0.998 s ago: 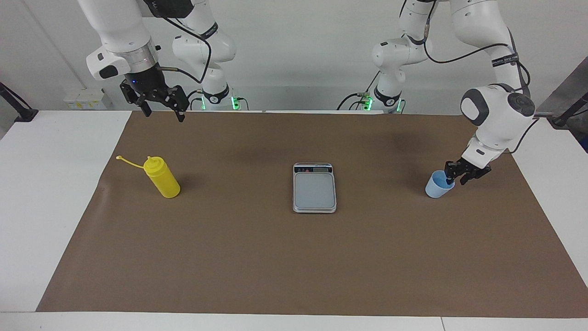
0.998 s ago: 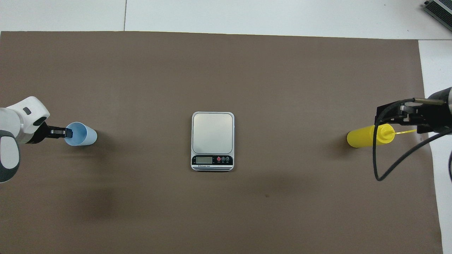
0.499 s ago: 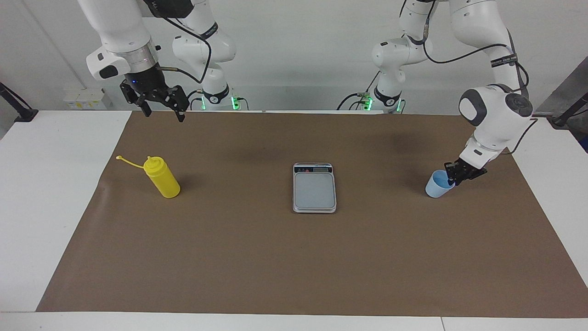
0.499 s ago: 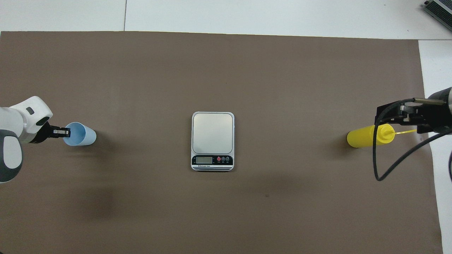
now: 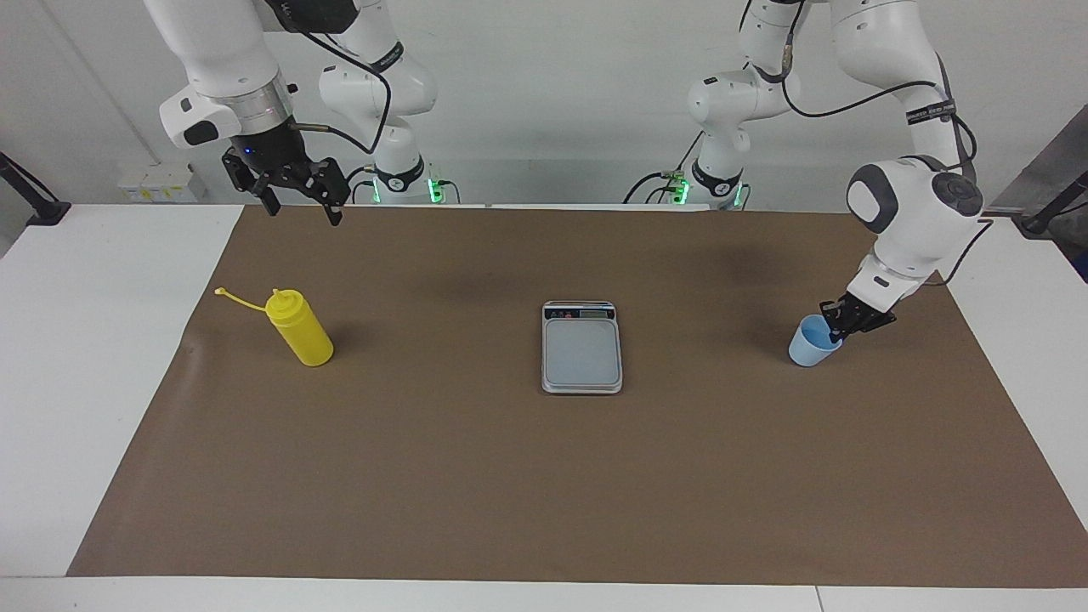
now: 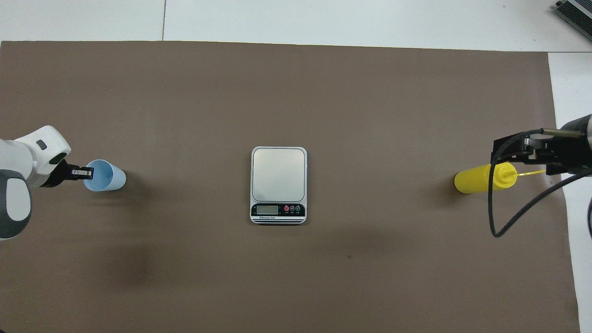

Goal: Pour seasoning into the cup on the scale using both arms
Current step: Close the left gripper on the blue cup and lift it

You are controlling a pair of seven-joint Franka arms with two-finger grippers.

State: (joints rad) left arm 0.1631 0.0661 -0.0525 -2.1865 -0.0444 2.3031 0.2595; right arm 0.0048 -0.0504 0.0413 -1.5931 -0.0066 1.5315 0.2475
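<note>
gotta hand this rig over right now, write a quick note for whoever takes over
Left gripper: shut on the rim of the cup, which stands on the brown mat at the left arm's end.
Right gripper: open, raised over the mat near the yellow bottle, holding nothing.
Scale: mid-mat, nothing on its plate.
Done: cup gripped.
Left: carry the cup onto the scale, pick up the bottle, pour into the cup.

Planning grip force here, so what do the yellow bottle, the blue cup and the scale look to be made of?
Yellow bottle: likely soft plastic, evenly coloured and opaque, with a thin moulded cap strap.
Blue cup: probably thin plastic, smooth, matte outside.
Scale: pale brushed-looking plate, metal or metal-look, in a silver-grey body; which one cannot be told.
</note>
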